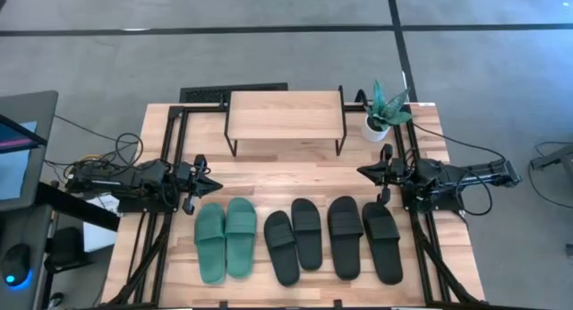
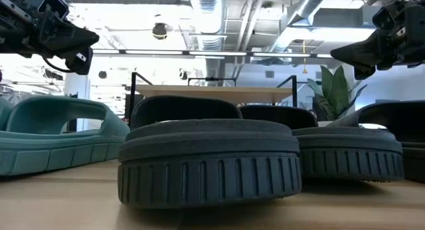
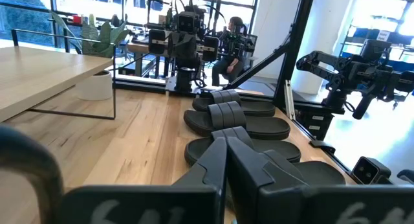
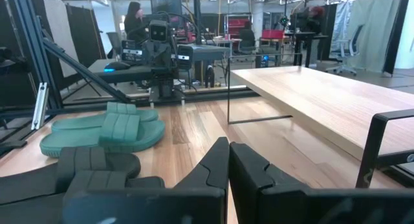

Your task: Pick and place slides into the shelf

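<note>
left gripper closed, empty | right gripper closed, empty | no legible writing

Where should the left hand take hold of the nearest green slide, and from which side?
Probably at the wide strap of the green slide nearest the left hand, coming straight down. The slide lies flat, sole down, and the strap arches above the footbed, so one finger could pass under it. Its outer edge is free; the other green slide touches its inner edge.
</note>
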Robot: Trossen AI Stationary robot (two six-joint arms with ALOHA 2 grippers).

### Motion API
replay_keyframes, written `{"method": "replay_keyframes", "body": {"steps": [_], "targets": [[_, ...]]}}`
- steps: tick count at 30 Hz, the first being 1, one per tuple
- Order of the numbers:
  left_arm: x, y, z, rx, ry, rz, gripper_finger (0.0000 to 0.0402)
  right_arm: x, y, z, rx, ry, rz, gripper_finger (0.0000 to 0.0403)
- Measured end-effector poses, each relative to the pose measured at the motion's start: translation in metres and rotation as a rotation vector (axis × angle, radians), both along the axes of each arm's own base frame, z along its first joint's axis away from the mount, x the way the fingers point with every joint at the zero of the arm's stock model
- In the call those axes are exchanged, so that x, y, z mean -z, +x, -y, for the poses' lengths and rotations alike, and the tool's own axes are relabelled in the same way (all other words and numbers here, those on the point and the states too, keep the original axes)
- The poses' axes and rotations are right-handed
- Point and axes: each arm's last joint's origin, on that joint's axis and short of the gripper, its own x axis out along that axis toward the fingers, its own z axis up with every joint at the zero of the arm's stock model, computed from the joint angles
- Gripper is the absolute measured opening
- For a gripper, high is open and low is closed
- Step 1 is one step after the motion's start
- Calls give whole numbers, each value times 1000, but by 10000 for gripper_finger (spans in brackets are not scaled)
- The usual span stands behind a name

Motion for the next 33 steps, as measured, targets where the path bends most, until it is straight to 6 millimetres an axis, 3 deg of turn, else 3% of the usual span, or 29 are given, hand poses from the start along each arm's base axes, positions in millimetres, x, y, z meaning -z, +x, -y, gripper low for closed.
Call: {"method": "replay_keyframes", "body": {"steps": [15, 19, 27, 33], "targets": [[-23, -4, -7, -180, -389, 251, 0, -1, 0, 0, 5, -36, 8, 0], [-25, -5, -10, -252, -533, 289, 0, -10, -1, 0, -1, 139, 130, 0], [-25, -6, -14, -362, -690, 343, 0, -36, -7, 1, -123, 733, 489, 0], [-16, -6, -17, -531, -643, 289, 0, -39, -8, 4, -93, 778, 549, 0]]}}
